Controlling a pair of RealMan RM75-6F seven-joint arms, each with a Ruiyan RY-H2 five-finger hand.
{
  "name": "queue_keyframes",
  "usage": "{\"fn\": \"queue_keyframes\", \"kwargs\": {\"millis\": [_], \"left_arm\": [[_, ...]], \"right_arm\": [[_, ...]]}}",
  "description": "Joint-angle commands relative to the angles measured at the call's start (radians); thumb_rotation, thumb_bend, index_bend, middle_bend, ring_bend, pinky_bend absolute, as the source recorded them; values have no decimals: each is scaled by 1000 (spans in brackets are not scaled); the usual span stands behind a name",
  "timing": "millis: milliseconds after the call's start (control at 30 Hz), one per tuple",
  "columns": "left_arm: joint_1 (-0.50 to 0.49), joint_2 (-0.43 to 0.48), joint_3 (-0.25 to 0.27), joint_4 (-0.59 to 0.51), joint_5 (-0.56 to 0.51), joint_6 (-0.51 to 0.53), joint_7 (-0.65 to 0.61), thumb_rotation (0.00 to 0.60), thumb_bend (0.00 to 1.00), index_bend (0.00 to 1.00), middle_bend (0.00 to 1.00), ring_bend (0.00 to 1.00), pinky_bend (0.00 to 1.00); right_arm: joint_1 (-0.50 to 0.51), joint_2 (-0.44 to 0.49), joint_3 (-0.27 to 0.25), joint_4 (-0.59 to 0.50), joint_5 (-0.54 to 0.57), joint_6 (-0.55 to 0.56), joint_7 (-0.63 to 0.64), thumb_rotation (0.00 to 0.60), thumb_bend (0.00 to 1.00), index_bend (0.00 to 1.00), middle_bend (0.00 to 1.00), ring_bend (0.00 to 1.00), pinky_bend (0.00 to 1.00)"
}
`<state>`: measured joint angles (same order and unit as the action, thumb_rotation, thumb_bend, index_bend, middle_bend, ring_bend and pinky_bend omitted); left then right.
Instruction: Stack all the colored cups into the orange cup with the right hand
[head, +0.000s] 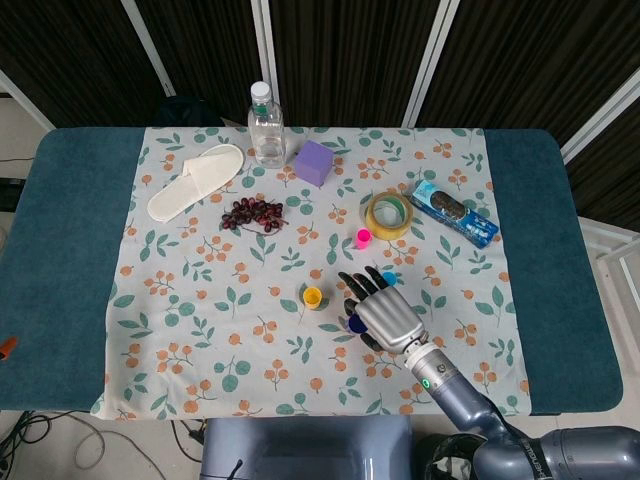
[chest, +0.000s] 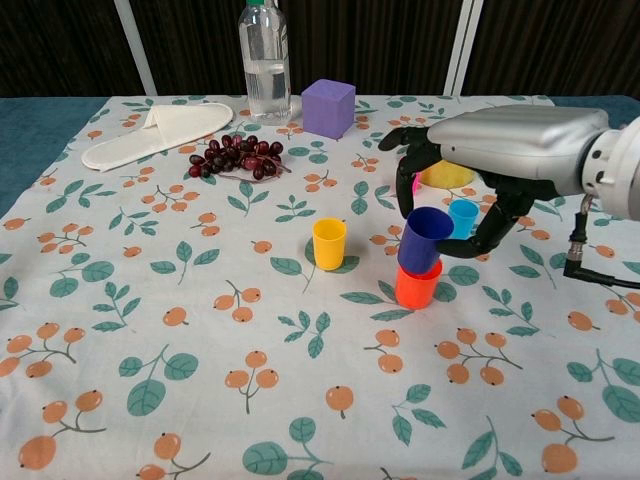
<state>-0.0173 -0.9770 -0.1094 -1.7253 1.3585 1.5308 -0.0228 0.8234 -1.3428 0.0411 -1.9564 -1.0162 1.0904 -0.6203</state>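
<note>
Right robot hand (chest: 470, 190) holds the purple cup (chest: 424, 239) between thumb and curled fingers, tilted, its base entering the mouth of the orange cup (chest: 417, 288). The left robot hand shows in neither view.

Nearest risk, as I judge it: the purple cup leans toward the hand, so its bottom edge may catch on the orange rim instead of sliding in. Letting go at that angle could leave it wedged askew, or tip the light orange cup over on the floral cloth (chest: 200, 350) covering the surface. Pressing down off-centre would push the orange cup sideways, since nothing braces it.

Just left, the yellow cup (chest: 329, 243) stands apart and seems safe unless the stack topples that way.

Behind the hand, the blue cup (chest: 462, 217) sits very near the fingers; when they spread to release, they could knock it. The pink cup (head: 363, 237) is mostly hidden by the hand in the chest view, so drawing back could brush it, or the tape roll (head: 388, 214) beyond.

Farther off, the grapes (chest: 236, 156), purple block (chest: 329, 108), slipper (chest: 157, 133) and bottle (chest: 264, 58) lie well clear.
</note>
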Motion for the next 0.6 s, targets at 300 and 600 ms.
{"fn": "queue_keyframes", "kwargs": {"millis": [300,600], "left_arm": [[0,3,-1,1,-4,-2,-7,600,116,365,974,878,781],[1,2,-2,1,-4,1,-1,600,116,365,974,878,781]], "right_arm": [[7,-35,23,50,40,-22,-1,600,392,485,0,112,37],[-6,-21,24,57,34,-29,22,600,393,485,0,112,38]]}}
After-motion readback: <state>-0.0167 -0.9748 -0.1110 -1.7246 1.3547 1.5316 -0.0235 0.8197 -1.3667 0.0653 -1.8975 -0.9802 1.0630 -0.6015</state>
